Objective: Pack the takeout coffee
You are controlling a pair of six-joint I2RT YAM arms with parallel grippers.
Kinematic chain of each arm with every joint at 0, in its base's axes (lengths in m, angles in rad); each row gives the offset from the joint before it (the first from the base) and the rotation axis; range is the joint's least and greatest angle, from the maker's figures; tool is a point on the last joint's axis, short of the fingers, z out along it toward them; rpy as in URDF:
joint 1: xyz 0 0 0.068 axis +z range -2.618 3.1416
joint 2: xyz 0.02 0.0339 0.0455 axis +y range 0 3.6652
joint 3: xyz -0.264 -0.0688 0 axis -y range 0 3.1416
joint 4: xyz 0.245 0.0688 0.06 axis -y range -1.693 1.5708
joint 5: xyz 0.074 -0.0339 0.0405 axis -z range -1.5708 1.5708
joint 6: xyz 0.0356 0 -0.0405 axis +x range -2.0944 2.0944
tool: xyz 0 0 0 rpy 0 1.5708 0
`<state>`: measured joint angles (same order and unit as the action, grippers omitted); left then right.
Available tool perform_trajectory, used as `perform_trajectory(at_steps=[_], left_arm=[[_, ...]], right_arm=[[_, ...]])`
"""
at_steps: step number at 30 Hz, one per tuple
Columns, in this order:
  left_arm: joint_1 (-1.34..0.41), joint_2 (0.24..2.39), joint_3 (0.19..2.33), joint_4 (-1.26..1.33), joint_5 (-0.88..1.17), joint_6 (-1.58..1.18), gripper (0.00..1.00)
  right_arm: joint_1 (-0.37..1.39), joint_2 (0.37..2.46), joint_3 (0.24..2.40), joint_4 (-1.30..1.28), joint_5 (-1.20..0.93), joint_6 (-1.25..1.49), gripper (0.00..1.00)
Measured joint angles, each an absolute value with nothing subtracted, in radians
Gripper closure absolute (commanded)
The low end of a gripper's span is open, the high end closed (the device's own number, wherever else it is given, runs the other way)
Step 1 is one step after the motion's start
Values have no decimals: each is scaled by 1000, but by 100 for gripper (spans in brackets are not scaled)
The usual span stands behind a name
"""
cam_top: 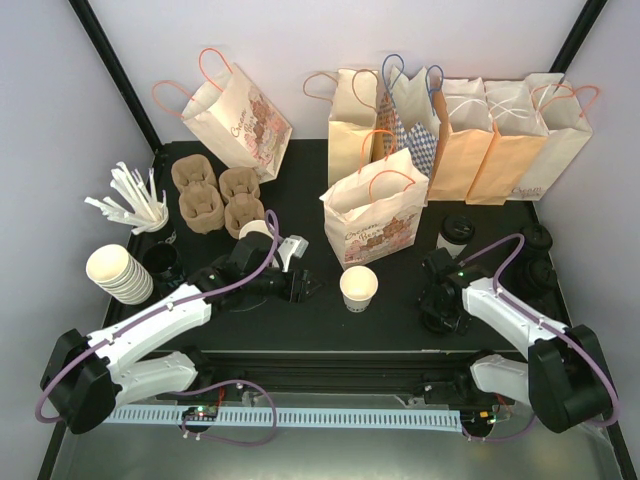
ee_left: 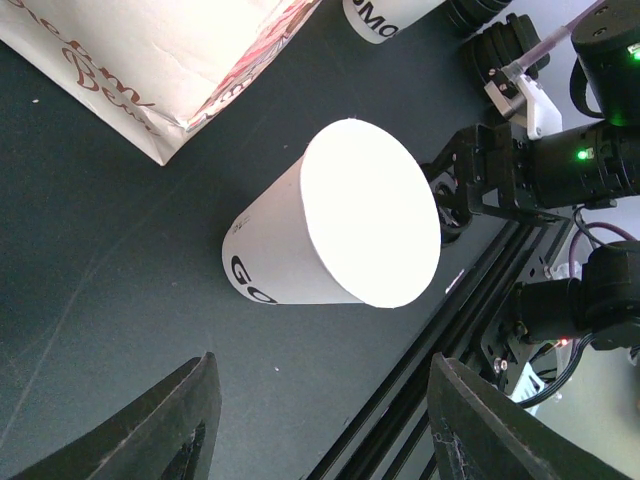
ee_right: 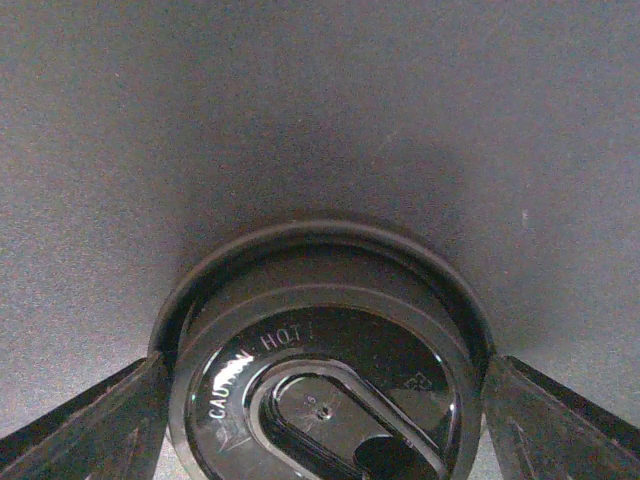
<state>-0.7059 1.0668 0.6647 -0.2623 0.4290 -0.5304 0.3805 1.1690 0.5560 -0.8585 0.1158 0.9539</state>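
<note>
**One lidded takeout coffee cup, upright by the bags**

A small white paper coffee cup (cam_top: 455, 236) with a round black plastic lid stands upright on the dark surface (cam_top: 390, 320), right of centre. It sits just in front of the row of tall paper bags (cam_top: 470, 140) and just right of the printed bag (cam_top: 375, 215). From the left wrist, only its white side shows, with black lettering (ee_left: 382, 14).
</note>
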Motion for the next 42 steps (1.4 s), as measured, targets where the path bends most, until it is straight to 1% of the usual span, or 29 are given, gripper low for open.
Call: perform_trajectory(at_steps=[10,16,19,24,31,37,42], left_arm=[[-706,1082,665,-263,429,-530,40],[-706,1082,665,-263,429,-529,40],[-706,1082,665,-262,429,-527,40],[-706,1091,665,-261,429,-527,40],[-706,1117,665,-261,430,-527,40],[-706,1130,670,-257,430,-527,40],[-706,1136,671,-253,432,-527,40]], right_arm=[[376,1174,550,-845,108,941,23],[375,1150,555,-858,97,931,23],[375,1115,576,-875,83,912,23],[374,1025,638,-888,33,841,28],[388,931,750,-883,-91,711,29],[513,989,878,-892,-130,626,27],[670,1093,992,-914,-79,607,27]])
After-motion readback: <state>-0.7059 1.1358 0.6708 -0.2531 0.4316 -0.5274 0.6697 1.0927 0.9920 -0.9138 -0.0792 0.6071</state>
